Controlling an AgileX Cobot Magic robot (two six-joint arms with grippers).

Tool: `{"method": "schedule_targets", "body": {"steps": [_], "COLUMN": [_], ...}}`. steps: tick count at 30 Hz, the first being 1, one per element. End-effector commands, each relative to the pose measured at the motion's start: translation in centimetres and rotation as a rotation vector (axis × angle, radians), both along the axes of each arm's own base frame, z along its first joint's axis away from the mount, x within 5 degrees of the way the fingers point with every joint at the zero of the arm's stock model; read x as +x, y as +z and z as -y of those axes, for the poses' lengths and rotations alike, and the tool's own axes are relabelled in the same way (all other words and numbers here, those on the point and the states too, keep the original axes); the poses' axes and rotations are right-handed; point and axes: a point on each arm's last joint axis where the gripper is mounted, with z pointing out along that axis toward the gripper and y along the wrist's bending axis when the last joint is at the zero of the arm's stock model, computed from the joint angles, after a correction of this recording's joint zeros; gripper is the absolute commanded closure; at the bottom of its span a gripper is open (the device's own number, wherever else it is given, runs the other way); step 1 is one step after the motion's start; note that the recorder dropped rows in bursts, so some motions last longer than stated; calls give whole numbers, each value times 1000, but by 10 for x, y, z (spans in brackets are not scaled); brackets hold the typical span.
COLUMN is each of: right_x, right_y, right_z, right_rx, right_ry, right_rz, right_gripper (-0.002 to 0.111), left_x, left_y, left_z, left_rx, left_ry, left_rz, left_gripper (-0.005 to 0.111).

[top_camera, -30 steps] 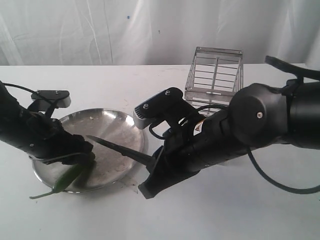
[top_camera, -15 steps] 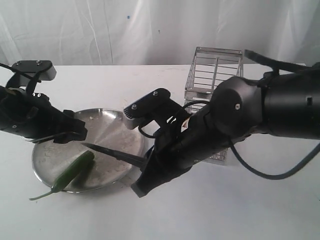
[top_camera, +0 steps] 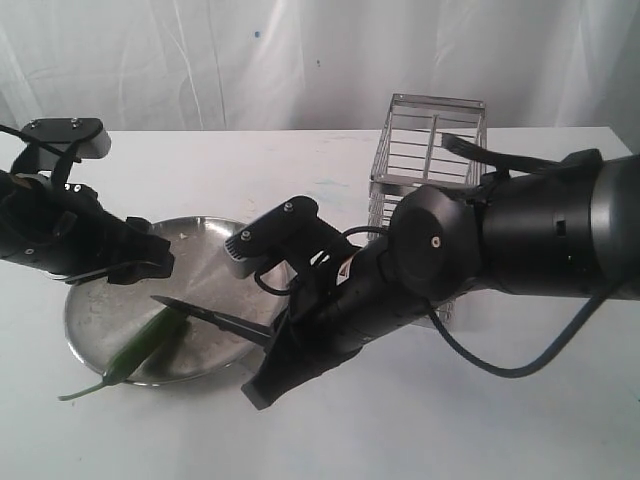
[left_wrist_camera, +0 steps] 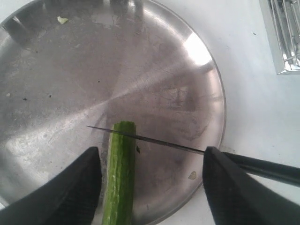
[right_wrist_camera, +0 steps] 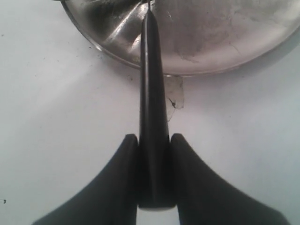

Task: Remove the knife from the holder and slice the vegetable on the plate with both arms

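Observation:
The green vegetable (left_wrist_camera: 119, 178) lies on the steel plate (left_wrist_camera: 140, 70), its cut end toward the plate's middle and its stem over the near rim (top_camera: 75, 392). The knife's (left_wrist_camera: 154, 140) thin blade crosses the vegetable just behind the cut end. My right gripper (right_wrist_camera: 153, 140) is shut on the knife's dark handle (right_wrist_camera: 152, 108), beside the plate's (top_camera: 215, 240) near right rim. My left gripper (left_wrist_camera: 152, 183) hangs open above the vegetable (top_camera: 145, 345), one finger (left_wrist_camera: 79, 187) on each side, touching nothing. The wire holder (top_camera: 430, 150) stands behind the right arm.
A pale scrap (right_wrist_camera: 174, 101) lies on the white table by the plate's rim (right_wrist_camera: 211, 70). A small pale bit (left_wrist_camera: 62, 19) sits at the plate's far side. The bulky right arm (top_camera: 500, 240) stretches in front of the holder to the plate.
My left gripper has lifted off the vegetable and now hangs above it. The right arm has carried the knife leftward and lower, onto the vegetable's cut end.

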Motion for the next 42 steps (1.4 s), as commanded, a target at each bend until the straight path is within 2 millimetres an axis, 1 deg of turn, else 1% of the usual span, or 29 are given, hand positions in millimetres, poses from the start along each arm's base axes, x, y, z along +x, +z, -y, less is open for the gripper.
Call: {"method": "schedule_targets", "body": {"steps": [1,16,23,30,33,36,42], "right_x": [3,3,4,3,3,3,2], "right_y": [4,4,-7,-7,-7,-7,-7], "right_z": [-2,-2,-3,-3,-3,-3,-3], "right_rx": [24,28,2,0,-2,-2,-6], "right_ry": [-18,-32,-30,-28,-27,-27,-24], "right_rz": [26,14,-17,-20,-24,-24,-30], "right_gripper": [108,108,108,108,108,108,108], "left_x": [-1,-2,-3,-1,3,9,18], "left_y": [4,4,3,3,-4,-19,-32], "left_z": [0,0,0,1,3,5,6], "left_rx": [-10,-10,-10,-21,-32,-10,1], "left_ry": [2,-1,-5,10,11,-15,-10], "left_rz": [4,-3,-15,-3,-18,-60,-60], "left_gripper": [41,41,41,41,41,41,41]}}
